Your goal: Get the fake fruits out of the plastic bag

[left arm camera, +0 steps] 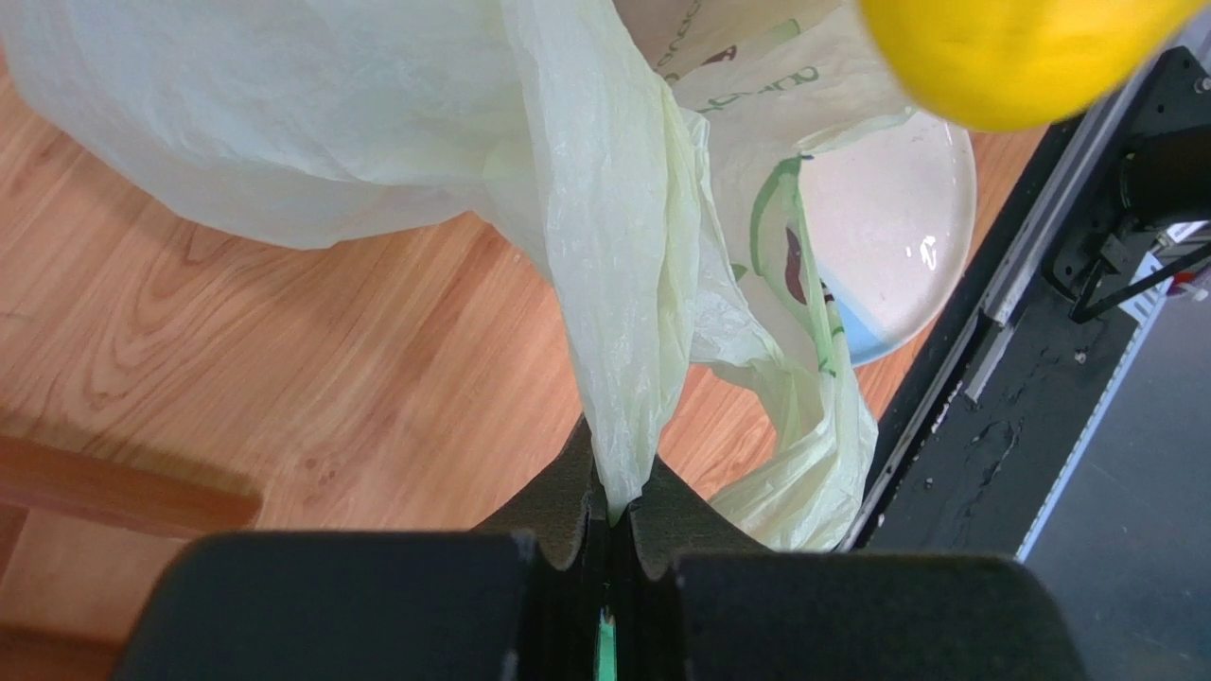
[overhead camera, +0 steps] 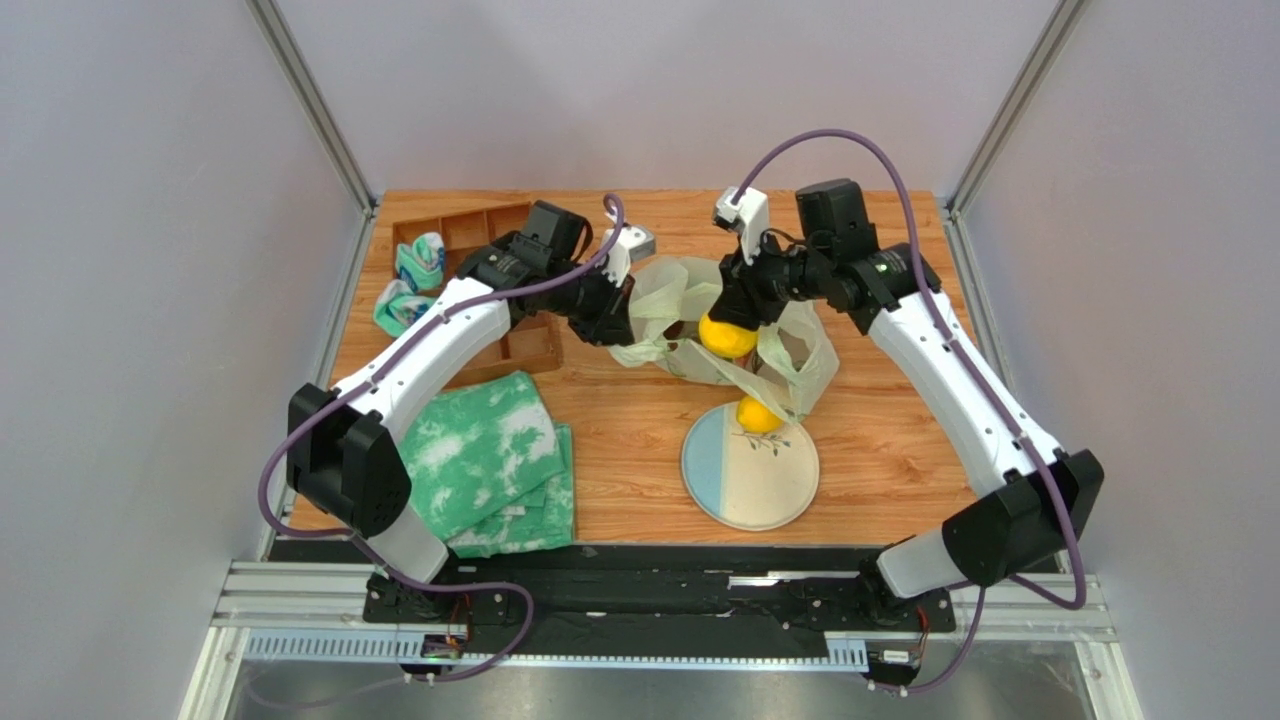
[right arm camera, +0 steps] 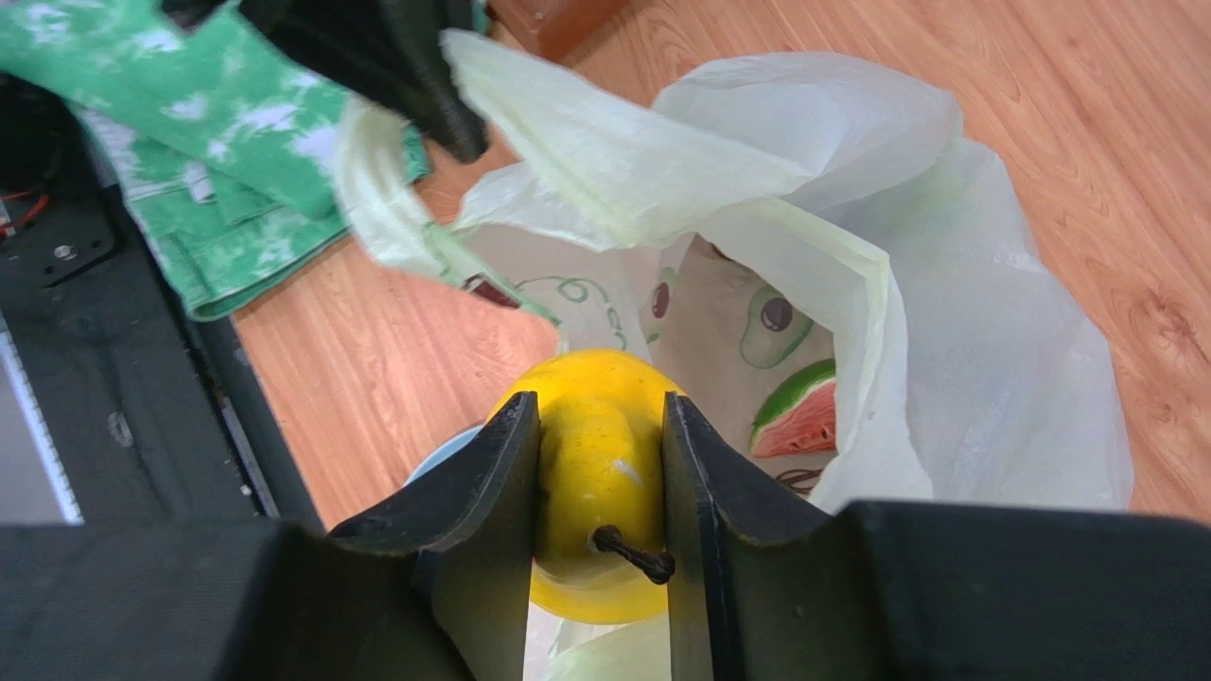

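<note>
**Right tool** (right arm camera: 600, 412): the fingers press against both sides of the yellow pear (right arm camera: 597, 468), with its dark stem toward the wrist camera. The pear hangs in the air just beyond the far rim of the plate (overhead camera: 751, 488), at the mouth of the plastic bag (overhead camera: 661, 300).

**Left tool** (left arm camera: 611, 500): the fingers are pressed together, pinching a gathered fold of the plastic bag. The fold is held up off the table (overhead camera: 902, 450), beyond the plate and to its left in the top view.

**Plastic bag:** it sits just beyond the plate, and its loop handles drape toward the plate's far rim. The watermelon slice (right arm camera: 796, 412) shows inside the open mouth.

**Lemon** (overhead camera: 759, 416): it rests on the far part of the plate, next to the bag's edge.

**Green-and-white cloth** (overhead camera: 489, 458): it lies folded on the table to the left of the plate, apart from it.

**Wooden tray** (overhead camera: 481, 240): it stands well beyond the plate and to its left.
</note>
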`<state>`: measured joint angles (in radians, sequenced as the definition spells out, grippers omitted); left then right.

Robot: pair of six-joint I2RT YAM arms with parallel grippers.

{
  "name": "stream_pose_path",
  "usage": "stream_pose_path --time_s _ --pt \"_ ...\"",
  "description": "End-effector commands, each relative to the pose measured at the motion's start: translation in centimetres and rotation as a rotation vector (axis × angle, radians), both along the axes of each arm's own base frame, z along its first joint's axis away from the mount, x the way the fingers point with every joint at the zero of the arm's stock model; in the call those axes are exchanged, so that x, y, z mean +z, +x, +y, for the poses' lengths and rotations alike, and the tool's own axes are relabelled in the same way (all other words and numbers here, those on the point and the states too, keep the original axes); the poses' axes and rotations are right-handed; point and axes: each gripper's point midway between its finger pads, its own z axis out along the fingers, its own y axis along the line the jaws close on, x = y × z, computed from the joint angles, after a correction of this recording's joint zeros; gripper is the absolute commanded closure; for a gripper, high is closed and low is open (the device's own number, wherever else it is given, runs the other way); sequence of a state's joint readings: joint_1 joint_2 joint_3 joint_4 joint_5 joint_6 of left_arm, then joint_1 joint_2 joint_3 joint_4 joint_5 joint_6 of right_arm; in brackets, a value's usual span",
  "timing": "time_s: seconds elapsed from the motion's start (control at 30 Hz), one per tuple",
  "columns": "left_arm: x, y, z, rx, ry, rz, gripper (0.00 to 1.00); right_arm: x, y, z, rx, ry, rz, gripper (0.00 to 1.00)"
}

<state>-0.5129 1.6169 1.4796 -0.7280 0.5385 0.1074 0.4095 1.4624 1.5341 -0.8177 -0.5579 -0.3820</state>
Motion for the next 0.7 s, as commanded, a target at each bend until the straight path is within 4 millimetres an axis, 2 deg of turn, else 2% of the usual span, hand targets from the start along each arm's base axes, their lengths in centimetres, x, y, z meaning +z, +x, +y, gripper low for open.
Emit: stream_pose_path --time_s 0.0,0.03,0.07,0.1,0.13,0.17,0.2,0.23,0.37,0.6,0.67 --pt "3.5 1.5 1.4 0.031 -0.029 -0.08 1.0 5.0 -5.1 -0.5 0.143 0.064 -0.083 0.89" --pt "3.9 1.6 1.5 0.028 -0.034 -0.085 1.0 5.3 -6.4 -1.0 0.155 0.066 -0.105 0.89" --pt "4.8 1.8 1.7 0.025 -0.043 -0.098 1.0 4.6 -7.2 -1.2 0.178 0.058 -0.1 0.89" --pt "5.0 2.0 1.8 0.022 -0.056 -0.084 1.0 1.8 -8.2 -1.6 0.21 0.013 -0.069 0.89" --pt "5.3 2.2 1.8 0.017 -0.066 -0.082 1.0 0.7 -8.7 -2.0 0.228 -0.009 -0.071 0.89" --pt "6.5 2.5 1.9 0.01 -0.079 -0.091 1.0 0.0 -9.3 -2.3 0.242 -0.026 -0.078 0.9" --pt "5.8 3.1 1.9 0.01 -0.078 -0.045 1.0 -2.3 -9.9 -2.5 0.278 -0.058 -0.062 0.9" --pt "7.0 3.1 2.0 0.007 -0.076 -0.028 1.0 -3.2 -9.9 -2.6 0.286 -0.074 -0.065 0.9" --pt "5.5 3.6 1.8 0.012 -0.077 0.084 1.0 -7.3 -9.4 -2.2 0.336 -0.12 -0.05 0.91" --pt "5.8 4.0 1.9 0.064 -0.09 0.06 1.0 -11.8 -7.9 -0.7 0.428 -0.187 -0.022 0.91" --pt "6.2 3.9 2.1 0.069 -0.09 0.046 1.0 -12.4 -7.9 -0.4 0.44 -0.188 -0.004 0.9"
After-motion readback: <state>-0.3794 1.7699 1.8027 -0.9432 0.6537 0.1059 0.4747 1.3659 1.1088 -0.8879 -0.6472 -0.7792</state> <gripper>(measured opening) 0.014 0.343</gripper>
